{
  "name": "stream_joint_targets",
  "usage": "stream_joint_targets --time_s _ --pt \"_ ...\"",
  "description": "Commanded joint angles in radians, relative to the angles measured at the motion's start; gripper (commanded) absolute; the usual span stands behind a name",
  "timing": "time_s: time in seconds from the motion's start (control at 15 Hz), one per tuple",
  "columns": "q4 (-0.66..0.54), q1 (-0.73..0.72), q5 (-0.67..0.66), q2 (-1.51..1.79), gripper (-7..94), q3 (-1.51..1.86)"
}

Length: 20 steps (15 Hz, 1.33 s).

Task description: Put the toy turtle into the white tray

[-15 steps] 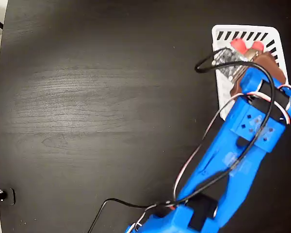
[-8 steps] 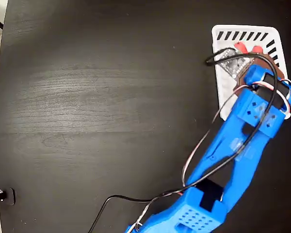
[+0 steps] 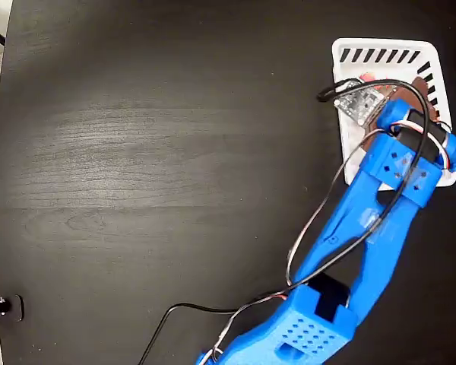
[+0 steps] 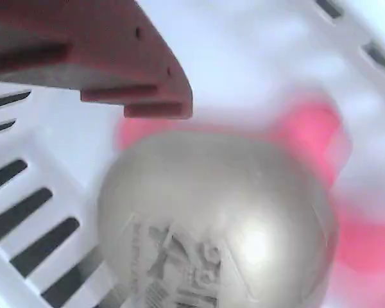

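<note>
The toy turtle point(image 4: 218, 218) fills the wrist view, its pale gold shell with a printed mark facing the camera and blurred red limbs at its right. It is inside the white tray point(image 4: 32, 147), whose dark slots run along the left. In the fixed view the tray point(image 3: 380, 55) lies at the top right, and only a small red bit of the turtle point(image 3: 368, 76) shows past the blue arm. My gripper point(image 3: 380, 85) hangs over the tray. One red-brown finger point(image 4: 115, 58) shows above the turtle; the other finger is hidden, so its hold is unclear.
The blue arm point(image 3: 365, 228) slants from the bottom edge up to the tray, with black and white cables point(image 3: 304, 243) looping beside it. The dark wood table point(image 3: 137, 152) spreads to the left. A small black fitting point(image 3: 4, 308) sits at the table's lower left edge.
The arm has stretched further and dropped over the tray. The turtle's red legs, plainly seen above the gripper before, are now almost covered by it.
</note>
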Motion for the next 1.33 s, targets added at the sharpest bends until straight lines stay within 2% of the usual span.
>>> stream_joint_targets --time_s 0.0,0.27,0.4,0.47,0.53,0.67,0.87,1.13,1.27 --pt "0.008 0.011 0.009 0.06 62 -0.003" --pt "0.0 0.002 0.021 0.14 62 0.063" --pt "0.132 -0.029 0.046 0.244 55 0.049" --pt "0.179 -0.052 0.08 0.29 43 0.029" --pt "0.189 -0.08 0.129 0.333 26 0.028" --pt "0.152 -0.155 0.187 0.439 0 0.114" --pt "0.008 -0.31 0.181 0.65 0 0.39" --pt "-0.39 -0.526 0.137 1.069 0 1.005" --pt "-0.526 -0.621 0.103 1.256 -1 1.269"
